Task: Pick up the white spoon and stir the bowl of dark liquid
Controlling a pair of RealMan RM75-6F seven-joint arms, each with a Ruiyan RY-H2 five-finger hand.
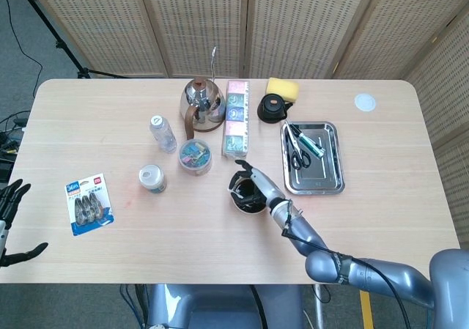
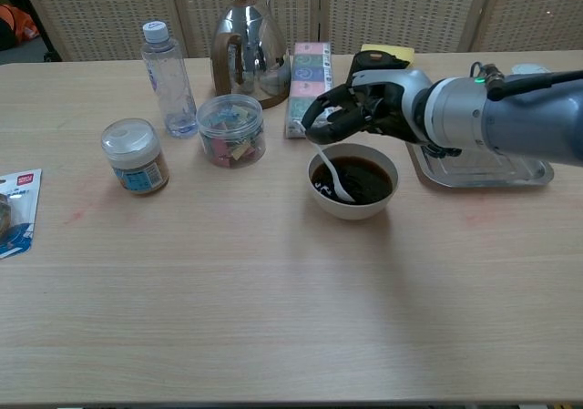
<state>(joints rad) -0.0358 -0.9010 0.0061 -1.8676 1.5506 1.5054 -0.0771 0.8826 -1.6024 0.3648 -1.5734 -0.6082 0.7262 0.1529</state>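
Note:
A white bowl (image 2: 353, 205) of dark liquid (image 2: 366, 178) stands mid-table, also visible as the bowl (image 1: 242, 204) in the head view. My right hand (image 2: 357, 113) hovers over the bowl's far left rim and pinches the handle of the white spoon (image 2: 330, 171). The spoon's tip dips into the liquid near the left side. From above, the right hand (image 1: 258, 185) covers most of the bowl. My left hand (image 1: 10, 219) hangs off the table's left edge with fingers spread, holding nothing.
Behind the bowl stand a jar of clips (image 2: 230, 130), a metal kettle (image 2: 246, 45), a tissue box (image 2: 305, 81), a water bottle (image 2: 167, 77) and a small jar (image 2: 134, 157). A metal tray (image 1: 313, 157) with scissors lies to the right. A blister pack (image 1: 88, 204) lies left.

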